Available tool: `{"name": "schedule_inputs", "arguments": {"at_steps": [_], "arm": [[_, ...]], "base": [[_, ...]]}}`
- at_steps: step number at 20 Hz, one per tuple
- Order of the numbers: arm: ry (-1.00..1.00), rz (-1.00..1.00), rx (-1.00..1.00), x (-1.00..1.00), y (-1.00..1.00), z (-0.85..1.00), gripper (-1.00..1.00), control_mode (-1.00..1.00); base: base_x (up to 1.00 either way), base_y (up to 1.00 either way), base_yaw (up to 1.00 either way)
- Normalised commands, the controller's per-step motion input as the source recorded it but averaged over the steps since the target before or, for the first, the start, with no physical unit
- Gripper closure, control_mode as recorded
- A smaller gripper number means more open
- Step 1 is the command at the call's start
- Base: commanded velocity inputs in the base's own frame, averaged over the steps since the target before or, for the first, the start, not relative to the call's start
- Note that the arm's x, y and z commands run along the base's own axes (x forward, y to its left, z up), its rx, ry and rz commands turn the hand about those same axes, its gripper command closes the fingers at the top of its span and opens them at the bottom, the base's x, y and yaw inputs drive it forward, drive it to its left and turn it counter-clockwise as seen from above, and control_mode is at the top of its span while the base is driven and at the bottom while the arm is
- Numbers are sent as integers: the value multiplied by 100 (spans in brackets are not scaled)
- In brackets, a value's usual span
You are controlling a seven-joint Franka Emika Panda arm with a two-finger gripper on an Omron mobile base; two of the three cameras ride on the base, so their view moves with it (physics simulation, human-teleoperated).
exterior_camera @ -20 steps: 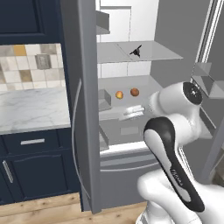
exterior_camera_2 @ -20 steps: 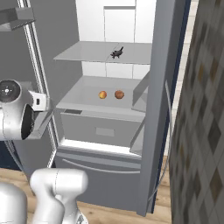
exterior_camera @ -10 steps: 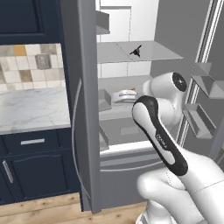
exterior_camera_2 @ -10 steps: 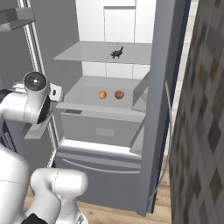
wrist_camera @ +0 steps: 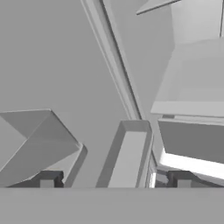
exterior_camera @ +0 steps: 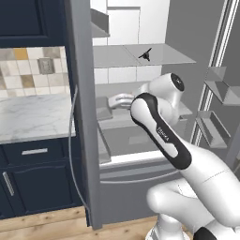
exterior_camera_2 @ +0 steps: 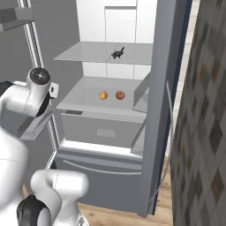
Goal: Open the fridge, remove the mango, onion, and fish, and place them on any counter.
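Grey and matte, the fridge [exterior_camera_2: 163, 106] stood with both doors swung open, its white inside and grey shelves on show. The fish [exterior_camera_2: 117, 54], small and dark, lay on the upper shelf [exterior_camera_2: 84, 52] toward its right side; the left base view showed the same fish [exterior_camera: 145, 54] on that shelf above the arm. One shelf lower, two small round things, the mango and the onion, sat side by side near the middle: a yellow-orange one [exterior_camera_2: 103, 95] on the left and a redder one [exterior_camera_2: 120, 95] just beside it on the right, close but apart. A drawer [exterior_camera_2: 103, 130] with a grey front ran below that lower shelf.

The white arm [exterior_camera: 159, 131] reached up in front of the fridge's opening, its elbow bent and its hand turned toward the left door. In the hand view the gripper [wrist_camera: 116, 180] had its two dark fingertips [wrist_camera: 49, 179] set wide apart, open, with nothing between them; beyond them lay the grey inner face of a door and a door bin [wrist_camera: 127, 153].

Left of the fridge, a marble counter [exterior_camera: 33, 117] topped navy cabinets [exterior_camera: 37, 183] with a silver drawer handle, under a tiled wall [exterior_camera: 28, 65] of beige and grey squares. A wooden floor [exterior_camera: 42, 225] showed at the bottom.
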Motion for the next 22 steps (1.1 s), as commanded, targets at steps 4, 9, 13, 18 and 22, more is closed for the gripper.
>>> {"name": "schedule_inputs", "arguments": {"at_steps": [4,9,13,18,22], "arm": [[4,14,0,-53,100,-19,-100,-100],[-7,-3,-7,-25,-23,30,-100,-100],[-5,-12,-23,-21,-100,35,-100,-100],[-4,-16,-34,-18,-100,13,-100,-100],[0,-19,-32,-62,-96,0,-100,-100]], "base": [[0,0,0],[0,0,0],[0,0,0],[0,0,0],[0,0,0]]}}
